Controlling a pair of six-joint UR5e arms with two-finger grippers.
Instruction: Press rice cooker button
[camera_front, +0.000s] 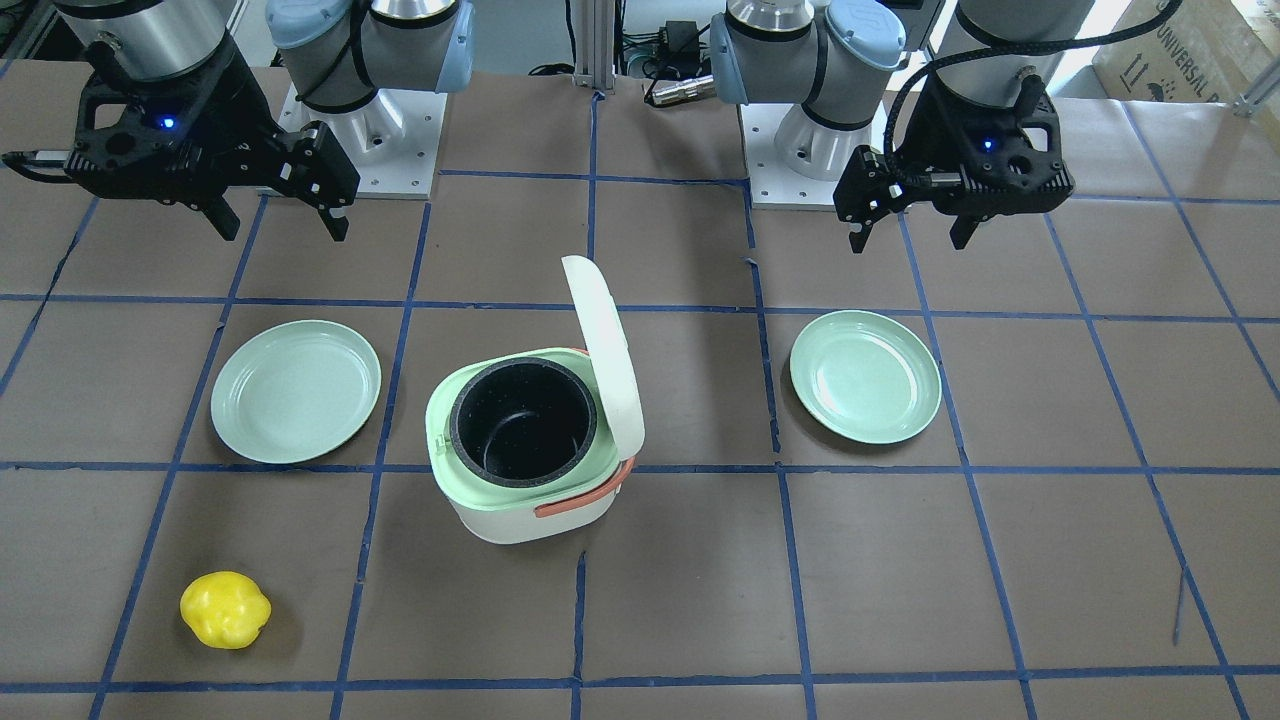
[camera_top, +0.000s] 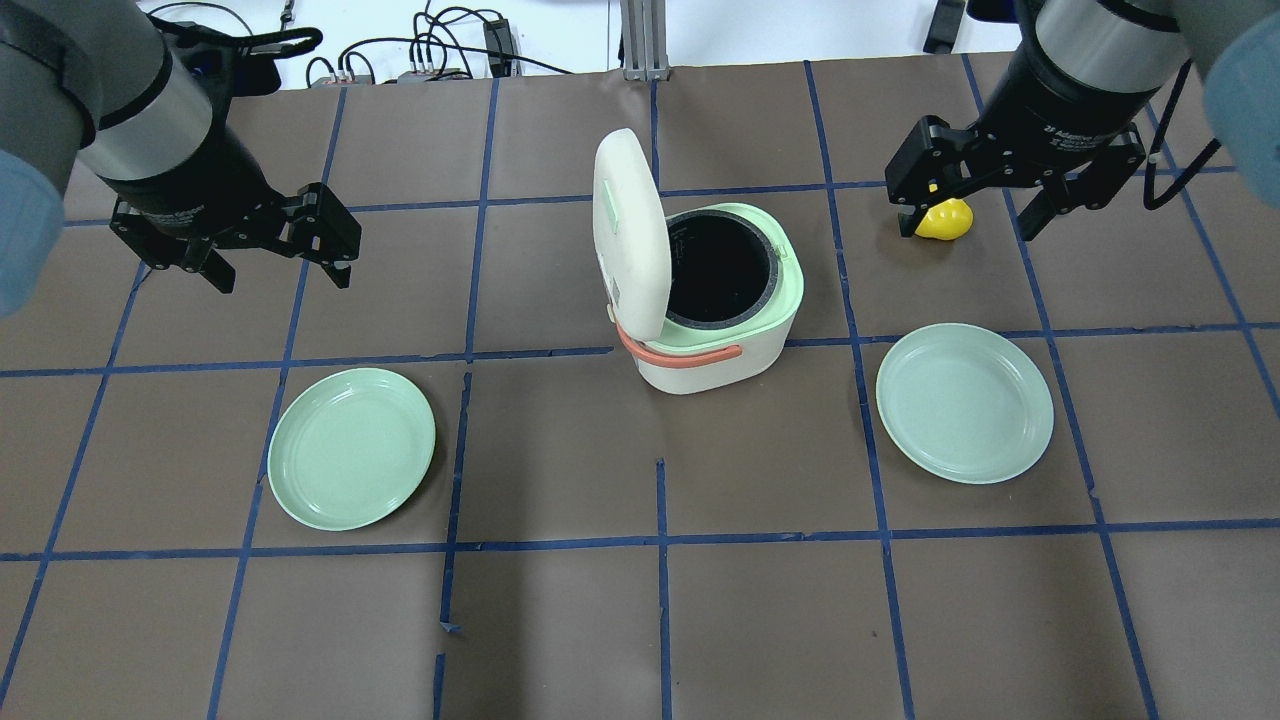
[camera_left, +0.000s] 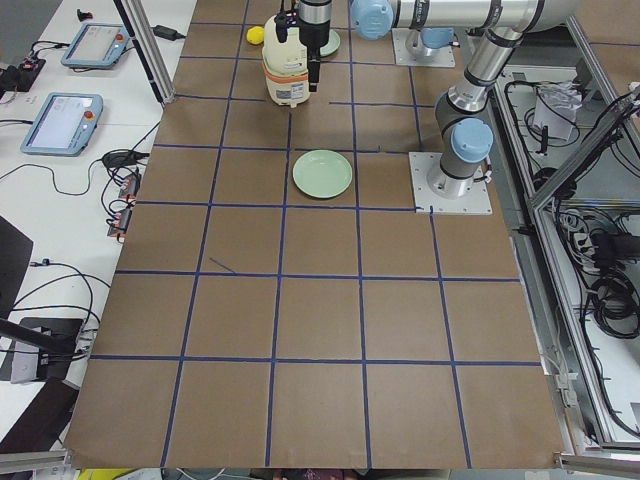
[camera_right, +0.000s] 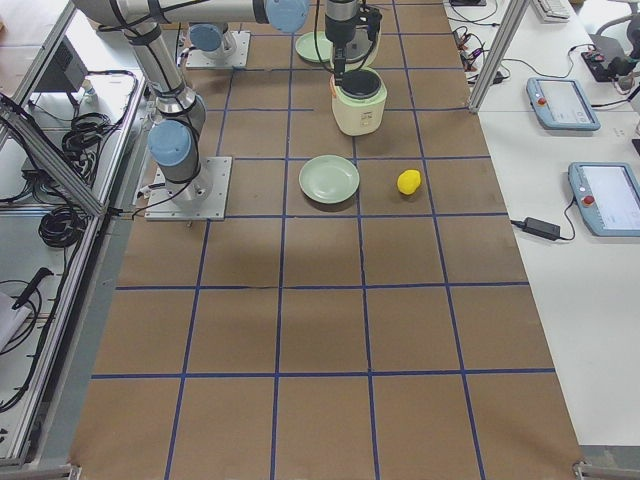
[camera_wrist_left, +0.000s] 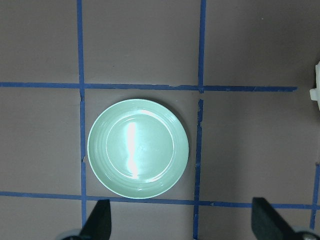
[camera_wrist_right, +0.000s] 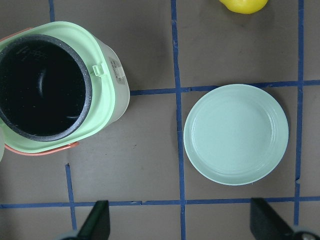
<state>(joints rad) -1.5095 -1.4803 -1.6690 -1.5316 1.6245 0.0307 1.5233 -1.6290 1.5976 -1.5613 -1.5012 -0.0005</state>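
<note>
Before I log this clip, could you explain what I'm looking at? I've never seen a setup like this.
Two robot arms stand at a brown table taped into blue squares. Each arm ends in a two-fingered hand. The left hand and the right hand both hang open above the table, holding nothing.

Four pictures come from fixed cameras: one facing the robot, one over its shoulders, and one at each end of the table. The other two look down from the wrists.

On the table sits a white rice cooker with its lid standing open. There are two green plates, the left plate and the right plate, and a yellow object that looks like a fruit.
</note>
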